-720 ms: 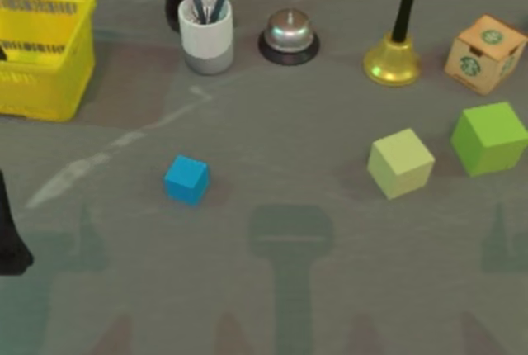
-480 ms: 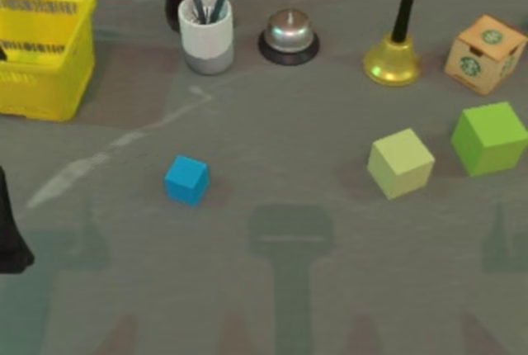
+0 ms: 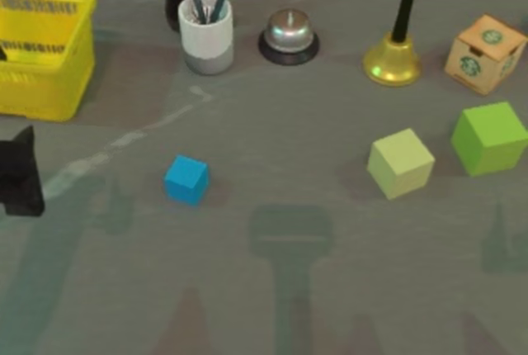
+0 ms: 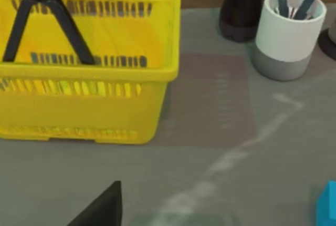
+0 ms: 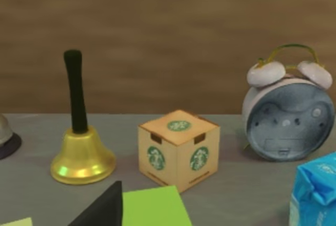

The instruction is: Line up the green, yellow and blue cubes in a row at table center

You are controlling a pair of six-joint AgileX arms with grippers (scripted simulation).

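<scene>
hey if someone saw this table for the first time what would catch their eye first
Probably the bright yellow basket at the table's far left, then the lime-green cube and pale yellow cube side by side at right. The small blue cube sits alone left of center, with the left end effector near the left edge.

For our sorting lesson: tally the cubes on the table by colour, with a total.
Blue cube: 1
Yellow cube: 1
Green cube: 1
Tan cube with green logos: 1
Total: 4
</scene>
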